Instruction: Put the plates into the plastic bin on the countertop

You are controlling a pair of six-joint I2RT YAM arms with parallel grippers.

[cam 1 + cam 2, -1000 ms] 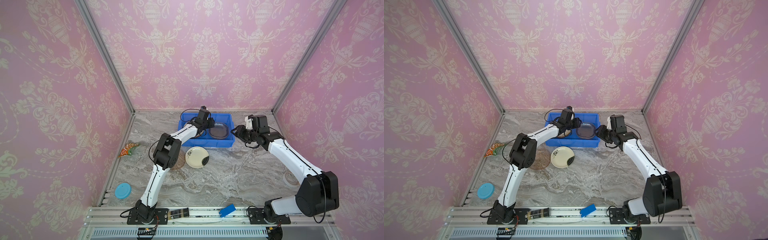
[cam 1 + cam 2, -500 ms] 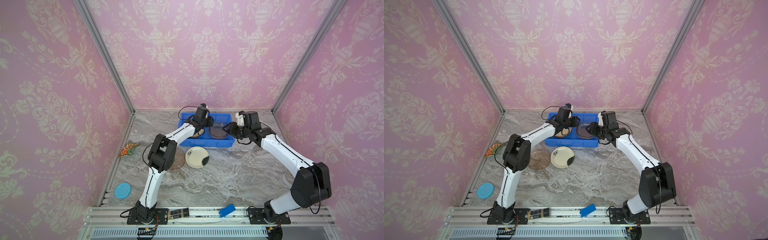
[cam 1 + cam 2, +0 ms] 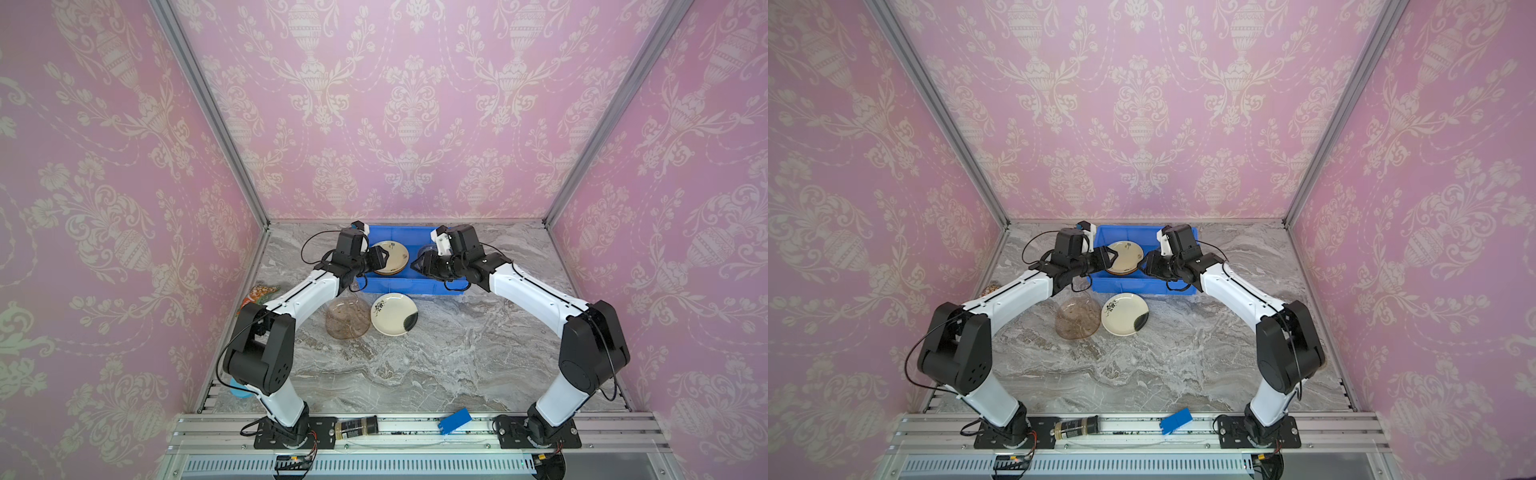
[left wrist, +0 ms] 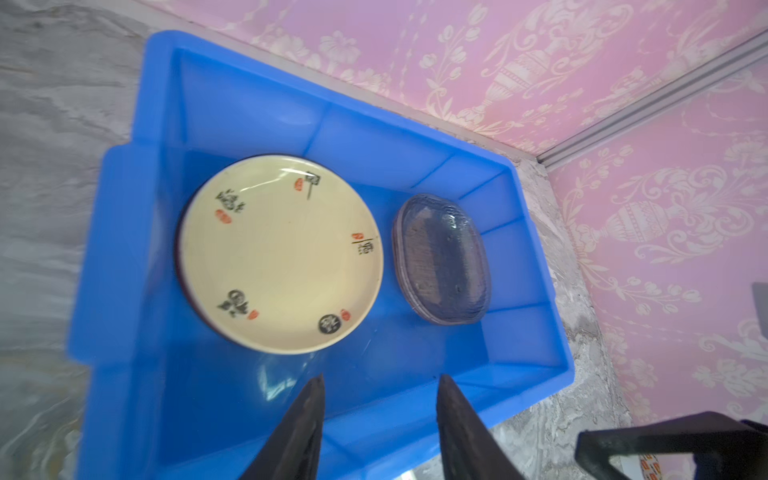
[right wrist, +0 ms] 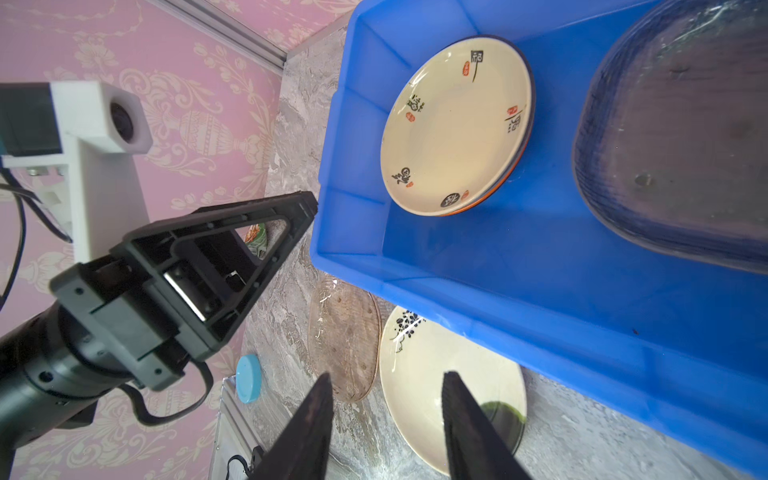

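**A:** Left wrist view: the left end effector [image 4: 381, 379] hangs above the left end of the plastic bin [image 4: 124, 257], its fingers parted with nothing between them.

**B:** And the right one?

**A:** The right end effector [image 5: 388, 376] is parted the same way and empty, raised at the bin's right half.

**B:** Where are the plates?

**A:** A cream lettered plate [image 4: 282, 253] tops a stack in the bin's left half. A smoky glass plate [image 4: 442, 259] lies in the right half, with a strip of blue floor between them. An amber glass plate [image 3: 347, 319] and a cream floral plate [image 3: 394, 313] lie edge to edge on the desk [image 3: 415, 374], just near of the bin's near wall.

**B:** Any room to move?

**A:** Open marble runs from those two plates to the near rail [image 3: 415, 419].
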